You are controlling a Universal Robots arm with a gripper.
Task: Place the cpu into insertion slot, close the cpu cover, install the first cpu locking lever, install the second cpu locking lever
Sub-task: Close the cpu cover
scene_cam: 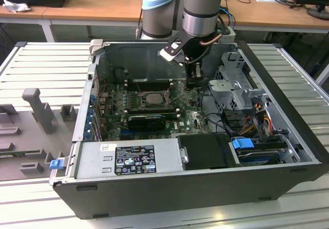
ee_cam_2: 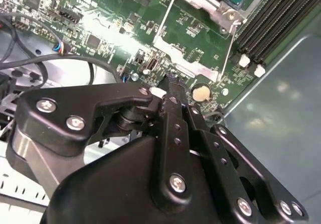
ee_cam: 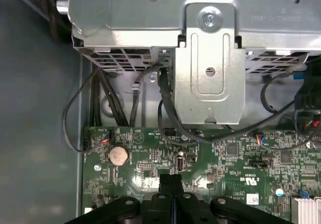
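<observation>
Well, the open computer case (scene_cam: 205, 188) sits mid-surface (scene_cam: 288, 59). On its motherboard (scene_cam: 191, 120) the cpu (scene_cam: 152, 98) is already seated centrally, with the cpu cover (ee_cam_2: 205, 2) seemingly down. I cannot tell whether the locking levers (ee_cam_2: 228, 45) are latched. My arm (scene_cam: 203, 8) reaches straight down, the hand (ee_cam: 170, 176) pinched together on nothing, near the board's far edge.

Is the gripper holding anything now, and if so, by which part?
Nothing is held, as far as can be seen. In the first wrist view the gripper is shut, finger against finger, over the motherboard.
</observation>
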